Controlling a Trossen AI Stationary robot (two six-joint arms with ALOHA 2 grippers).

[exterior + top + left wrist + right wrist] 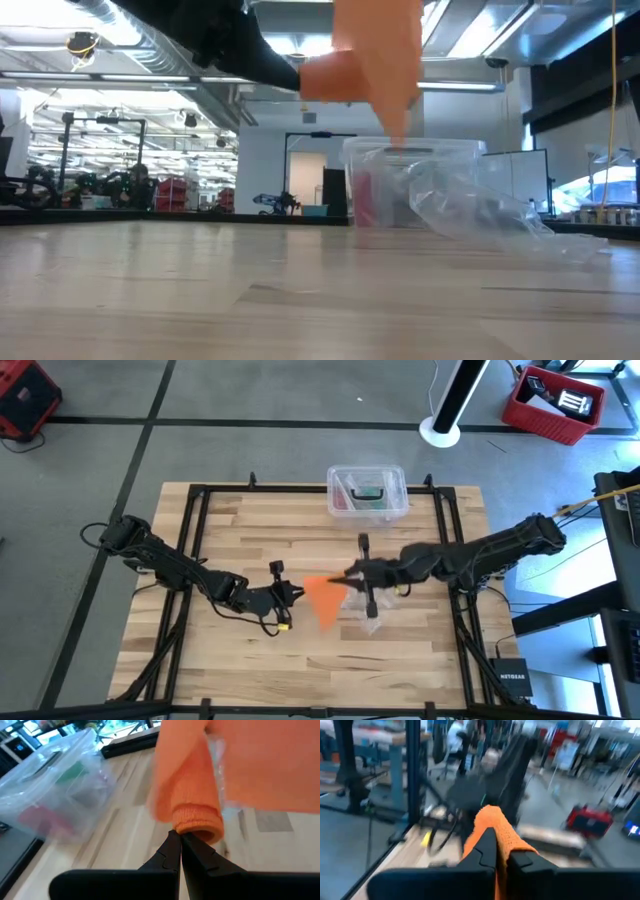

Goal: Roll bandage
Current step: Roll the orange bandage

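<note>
The orange bandage [325, 600] is lifted above the table's middle, spread between my two grippers and hanging down to a narrow end [395, 125]. My left gripper [297, 593] is shut at its left corner. My right gripper [350, 575] is shut on its right part. In the low view the bandage [375, 50] hangs clear of the tabletop, with one dark arm [230, 40] at its upper left. My left gripper pinches a thick folded or rolled edge of the bandage [196, 824] between its two fingers, only at their free ends. The fingers come level from the table's left. The bandage is clear of the table there. My right gripper pinches a bunched part of the bandage [492, 822] between its two fingers, coming level from the table's right. The orange fabric stands out past the fingertips and runs back between them. The bandage is lifted clear and hangs below the hold.
A clear plastic box [367, 493] with small items stands at the table's far edge; it also shows in the low view [405, 185]. A crumpled clear plastic bag [368, 608] lies on the table under the right gripper. Bare wood lies near the front edge [320, 670].
</note>
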